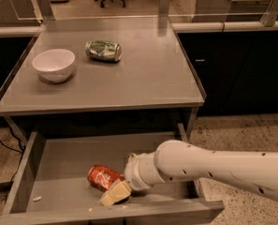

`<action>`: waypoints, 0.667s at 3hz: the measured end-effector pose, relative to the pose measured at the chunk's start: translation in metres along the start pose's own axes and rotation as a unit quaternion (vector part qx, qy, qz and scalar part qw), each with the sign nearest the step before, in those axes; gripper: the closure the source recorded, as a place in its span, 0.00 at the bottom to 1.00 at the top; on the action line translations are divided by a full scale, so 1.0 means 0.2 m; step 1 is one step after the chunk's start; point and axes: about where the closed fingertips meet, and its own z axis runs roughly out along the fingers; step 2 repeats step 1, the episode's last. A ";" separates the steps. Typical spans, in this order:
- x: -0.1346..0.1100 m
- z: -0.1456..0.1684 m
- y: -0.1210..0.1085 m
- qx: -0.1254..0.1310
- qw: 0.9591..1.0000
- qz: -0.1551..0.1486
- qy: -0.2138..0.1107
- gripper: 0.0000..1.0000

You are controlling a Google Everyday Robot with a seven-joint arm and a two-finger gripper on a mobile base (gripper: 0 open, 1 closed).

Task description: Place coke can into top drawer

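The coke can [102,177], red with white script, lies on its side inside the open top drawer [59,158], near the drawer's front middle. My gripper [113,191] is down in the drawer right at the can, on its right and front side, touching or nearly touching it. The white arm reaches in from the right. The far side of the gripper is hidden behind the wrist.
On the grey tabletop [143,74] above the drawer stand a white bowl [54,64] at the left and a crushed green can [103,50] at the back middle. The drawer's front panel [115,214] is close in front of the gripper. Office chairs stand far behind.
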 end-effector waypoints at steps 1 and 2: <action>0.00 0.00 0.00 0.000 1.000 0.000 0.000 0.00; 0.00 0.00 0.00 0.000 1.000 0.000 0.000 0.00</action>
